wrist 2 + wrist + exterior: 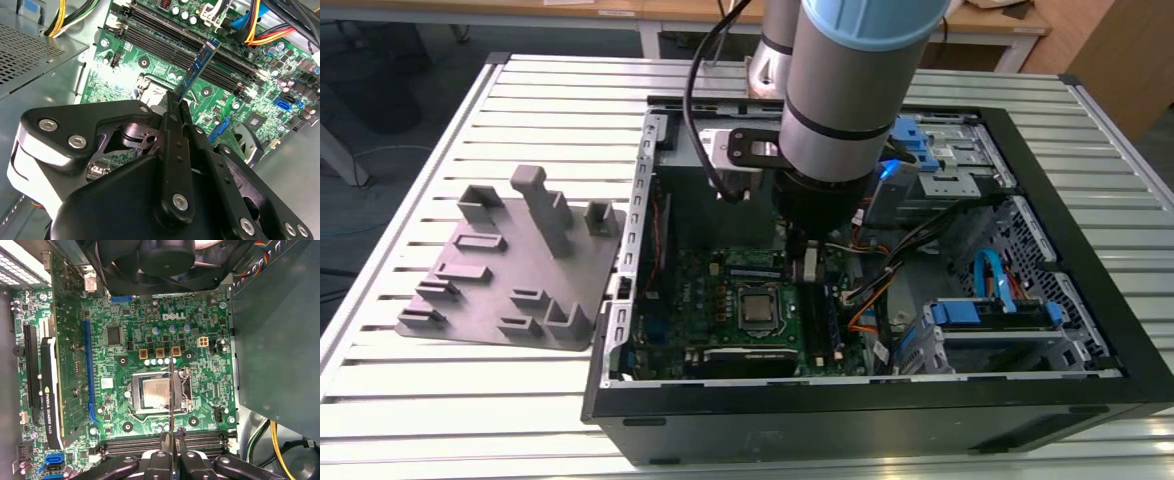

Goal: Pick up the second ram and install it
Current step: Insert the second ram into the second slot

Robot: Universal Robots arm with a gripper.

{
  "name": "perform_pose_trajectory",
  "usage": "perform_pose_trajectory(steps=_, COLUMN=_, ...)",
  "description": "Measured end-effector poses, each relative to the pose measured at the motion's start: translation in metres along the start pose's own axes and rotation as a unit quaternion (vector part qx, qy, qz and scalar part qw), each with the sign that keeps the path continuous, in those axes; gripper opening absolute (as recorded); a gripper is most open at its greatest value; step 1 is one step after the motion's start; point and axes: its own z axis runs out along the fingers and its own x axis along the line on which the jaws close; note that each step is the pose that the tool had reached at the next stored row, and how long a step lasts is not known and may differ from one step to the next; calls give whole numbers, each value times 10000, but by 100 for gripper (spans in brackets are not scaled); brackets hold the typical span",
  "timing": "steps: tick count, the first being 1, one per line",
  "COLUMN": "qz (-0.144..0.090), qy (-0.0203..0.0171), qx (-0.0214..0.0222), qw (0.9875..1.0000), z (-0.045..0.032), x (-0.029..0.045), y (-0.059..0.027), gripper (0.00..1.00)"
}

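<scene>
The second ram point(199, 70) is clamped edge-on between the fingers point(172, 127), which are closed tight near its middle. The rest of the stick juts out on both sides of them. In the second wrist view one end hangs over the long black memory slots point(165, 30) along one edge of the motherboard; whether it touches them cannot be told. In the first wrist view the second ram point(170, 390) reads as a thin line crossing the processor socket point(152, 392) in the middle of the motherboard point(200, 390), with the fingers point(178, 442) pinching it just over the memory slots point(130, 444). In the exterior view the arm point(854, 90) stands upright over the motherboard point(714, 285), inside the open computer case point(1067, 400). The grey holder plate point(507, 270) lies on the desk point(454, 420) outside the case, well apart from the motherboard, toward the exterior view's left.
</scene>
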Motion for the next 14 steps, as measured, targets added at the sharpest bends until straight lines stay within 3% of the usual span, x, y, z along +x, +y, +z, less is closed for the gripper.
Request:
perform_pose_trajectory(steps=7, qz=66, qy=-1, qx=2, qw=10000, z=0, x=1, y=0, gripper=11)
perform_pose_trajectory(steps=11, qz=405, qy=-6, qx=11, qw=9992, z=1, x=1, y=0, gripper=11)
perform_pose_trajectory(steps=14, qz=675, qy=-10, qx=19, qw=9977, z=3, x=1, y=0, gripper=11)
